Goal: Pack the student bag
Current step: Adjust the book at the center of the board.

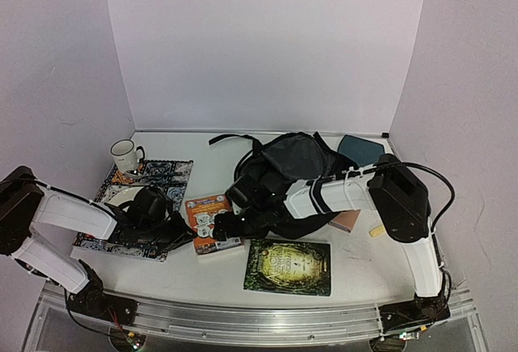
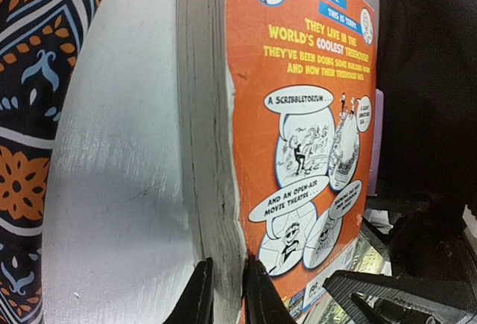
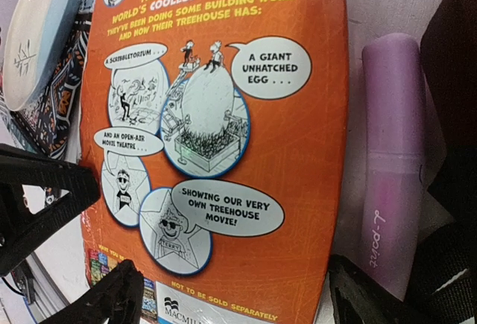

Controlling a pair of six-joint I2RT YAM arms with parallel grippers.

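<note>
The student bag [image 1: 293,166] is a black backpack lying at the back centre of the table. In front of it to the left lies an orange paperback book [image 1: 209,206], back cover up. My left gripper [image 1: 191,235] comes in from the left, and its fingers pinch the book's page edge [image 2: 223,212]. In the left wrist view the left gripper [image 2: 228,298] is shut on that edge. My right gripper [image 1: 218,224] reaches across the bag and hovers over the book's near end. In the right wrist view the right gripper [image 3: 238,298] stands open, one finger over the book [image 3: 223,115], the other just off its right edge.
A green book [image 1: 289,265] lies at the front centre. A patterned cloth [image 1: 162,172] on the left carries a white plate [image 1: 121,197], with a mug [image 1: 124,154] behind. A blue-grey tray [image 1: 361,148] sits at the back right. A purple tube [image 3: 391,160] lies beside the orange book.
</note>
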